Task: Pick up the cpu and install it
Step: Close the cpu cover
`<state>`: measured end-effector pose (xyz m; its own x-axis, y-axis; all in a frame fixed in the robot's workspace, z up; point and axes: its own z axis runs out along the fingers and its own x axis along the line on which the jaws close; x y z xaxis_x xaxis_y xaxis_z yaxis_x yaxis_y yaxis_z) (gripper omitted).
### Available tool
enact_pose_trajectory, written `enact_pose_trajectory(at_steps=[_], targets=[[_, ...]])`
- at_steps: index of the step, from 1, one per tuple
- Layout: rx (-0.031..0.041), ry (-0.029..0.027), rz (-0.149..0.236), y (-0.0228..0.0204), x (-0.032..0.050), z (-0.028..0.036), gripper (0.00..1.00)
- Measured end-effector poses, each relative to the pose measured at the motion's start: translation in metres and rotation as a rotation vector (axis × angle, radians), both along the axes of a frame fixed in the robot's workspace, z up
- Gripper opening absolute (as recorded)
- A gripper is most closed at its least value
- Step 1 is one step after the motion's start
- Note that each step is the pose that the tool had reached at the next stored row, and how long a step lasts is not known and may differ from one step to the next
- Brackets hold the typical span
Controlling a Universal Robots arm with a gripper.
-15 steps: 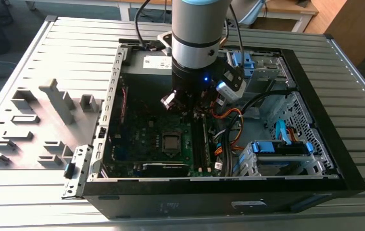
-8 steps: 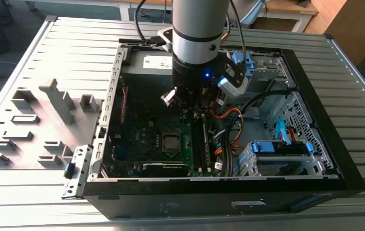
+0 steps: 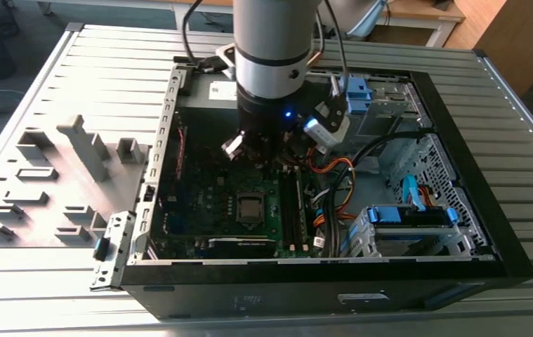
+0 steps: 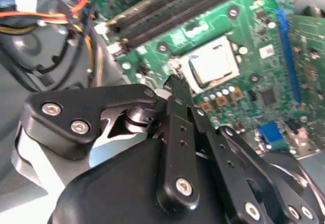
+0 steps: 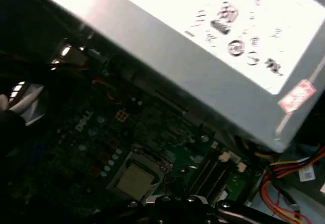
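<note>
The cpu (image 4: 213,65) is a small square chip with a dull silver top. It lies flat inside the socket frame on the green motherboard (image 4: 254,41) in the open computer case (image 3: 472,232). In the exterior view the cpu (image 3: 249,205) sits near the middle of the board. It also shows in the first wrist view (image 5: 133,181). My gripper (image 3: 247,151) hangs above the board, a short way behind the socket. Its black fingers (image 4: 175,97) meet at the tip in the second wrist view, shut with nothing seen between them, and the gripper (image 4: 172,82) ends just beside the socket's corner.
A grey power supply box (image 5: 203,36) with a white label fills the case's back. Black memory slots (image 4: 172,5) run beside the socket. Orange and black cables (image 3: 327,172) and a blue-tabbed drive cage (image 3: 406,214) lie to the exterior view's right. A grey fixture plate (image 3: 50,182) lies left of the case.
</note>
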<state>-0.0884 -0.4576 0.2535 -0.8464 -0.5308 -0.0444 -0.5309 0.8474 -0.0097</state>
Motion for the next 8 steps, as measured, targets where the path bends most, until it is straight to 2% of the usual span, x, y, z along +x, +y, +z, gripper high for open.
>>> enact_pose_trajectory(at_steps=[4, 8], targets=[[0.0, 0.0, 0.0, -0.0118, -0.0052, -0.0007, 0.11], [0.0, 0.0, 0.0, -0.0121, -0.0053, -0.0007, 0.11]])
